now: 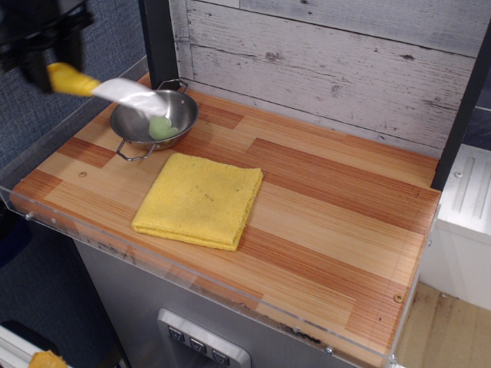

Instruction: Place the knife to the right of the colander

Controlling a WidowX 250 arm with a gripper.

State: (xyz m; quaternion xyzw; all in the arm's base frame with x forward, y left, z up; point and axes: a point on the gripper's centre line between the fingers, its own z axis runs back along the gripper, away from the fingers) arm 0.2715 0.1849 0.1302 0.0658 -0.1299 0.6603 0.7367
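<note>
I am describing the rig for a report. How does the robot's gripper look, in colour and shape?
Only part of the gripper shows, at the top left corner of the view, and it is blurred. It is all black, blocky and angular, with short dark fingers pointing down. No cables, labels or markings can be made out on it here.

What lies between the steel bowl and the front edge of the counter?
The folded yellow cloth lies there, just in front of the bowl. The two look apart, with bare wood around them. The single camera view shows this.
</note>
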